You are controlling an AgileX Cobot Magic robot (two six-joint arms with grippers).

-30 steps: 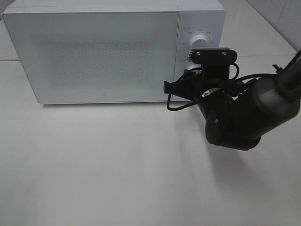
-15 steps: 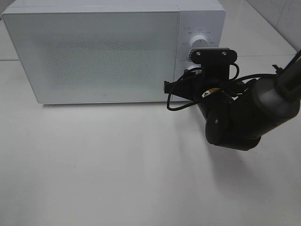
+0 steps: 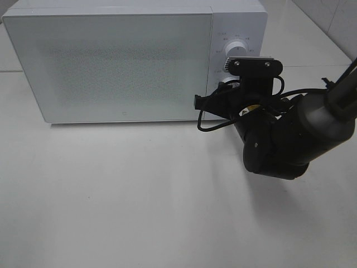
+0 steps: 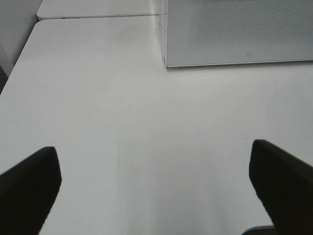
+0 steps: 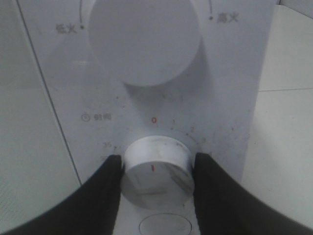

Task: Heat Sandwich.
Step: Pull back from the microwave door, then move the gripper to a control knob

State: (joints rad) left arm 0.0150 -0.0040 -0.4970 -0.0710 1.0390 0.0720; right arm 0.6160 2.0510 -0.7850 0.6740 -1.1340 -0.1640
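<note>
Microwave (image 3: 122, 61), door shut, stands at the back of the white worktop (image 3: 139, 195) in the high view; the right arm (image 3: 279, 139) reaches to its control panel. The sandwich shows in no view. The left wrist view has the left end effector (image 4: 156, 181) hanging over the worktop, fingers wide apart. In the right wrist view, the right end effector (image 5: 157, 167) is clamped on the lower timer dial (image 5: 155, 159), one finger against each side.

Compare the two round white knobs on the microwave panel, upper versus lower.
The upper round white knob is free; the lower round white knob sits between the fingers of the right end effector. The upper face is plain; the lower bears a red line and scuffs. Both sit on the white microwave's panel.
</note>
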